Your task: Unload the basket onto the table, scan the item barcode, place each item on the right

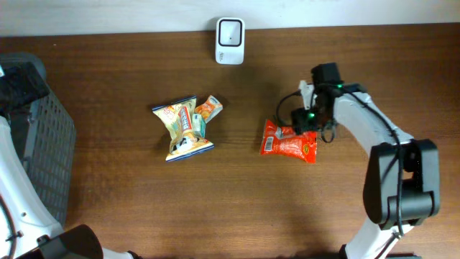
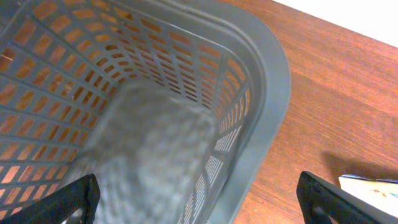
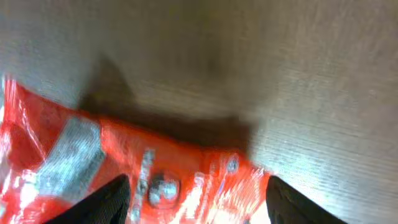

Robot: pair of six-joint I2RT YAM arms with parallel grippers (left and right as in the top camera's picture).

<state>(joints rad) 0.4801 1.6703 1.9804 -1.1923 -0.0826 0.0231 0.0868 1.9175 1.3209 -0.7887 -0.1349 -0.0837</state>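
Hovering over the red packet [image 1: 287,146], the right gripper [image 3: 199,202] shows jaws spread, seemingly not pinching it; the left gripper [image 2: 202,199] gapes wide above the left-side basket [image 2: 273,81].

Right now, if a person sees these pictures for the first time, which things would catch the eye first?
The bright red snack packet lies on the dark wooden table, right of centre, with the right end effector open over its right end. Left of it, a few yellow packets lie in a small heap, and a white scanner stands at the far edge. A grey basket fills the left side.
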